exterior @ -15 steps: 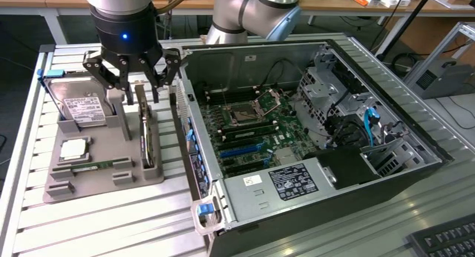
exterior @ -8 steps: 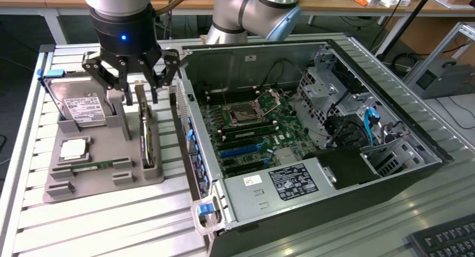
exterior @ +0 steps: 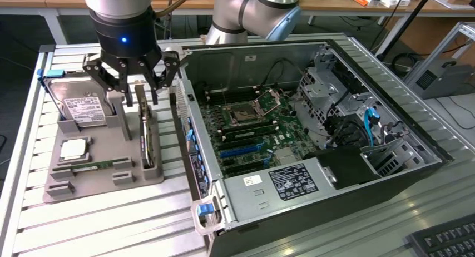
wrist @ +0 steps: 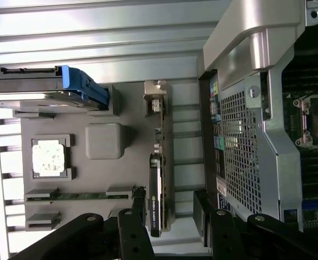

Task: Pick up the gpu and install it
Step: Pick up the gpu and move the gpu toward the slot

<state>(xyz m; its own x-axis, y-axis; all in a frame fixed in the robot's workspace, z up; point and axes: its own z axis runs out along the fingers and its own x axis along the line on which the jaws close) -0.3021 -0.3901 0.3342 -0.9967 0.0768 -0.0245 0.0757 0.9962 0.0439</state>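
The gpu [exterior: 146, 132] stands on its long edge in a slot of the grey holder tray [exterior: 89, 184], just outside the open computer case [exterior: 312, 129]. My gripper [exterior: 135, 87] hangs open directly over the card, one finger on either side of it and above its top edge, holding nothing. In the wrist view the gpu [wrist: 159, 184] runs as a thin black strip with its silver bracket [wrist: 154, 98] at one end. My gripper [wrist: 172, 230] straddles the other end, its black fingers [wrist: 134, 230] standing apart from the card.
The tray also holds a silver hard drive [exterior: 82, 109] with a blue clip, a CPU [exterior: 74, 149] and a green RAM stick [exterior: 93, 166]. The case's metal side wall [exterior: 186, 118] rises close beside the gpu. Blue expansion slots [exterior: 241, 151] sit on the motherboard.
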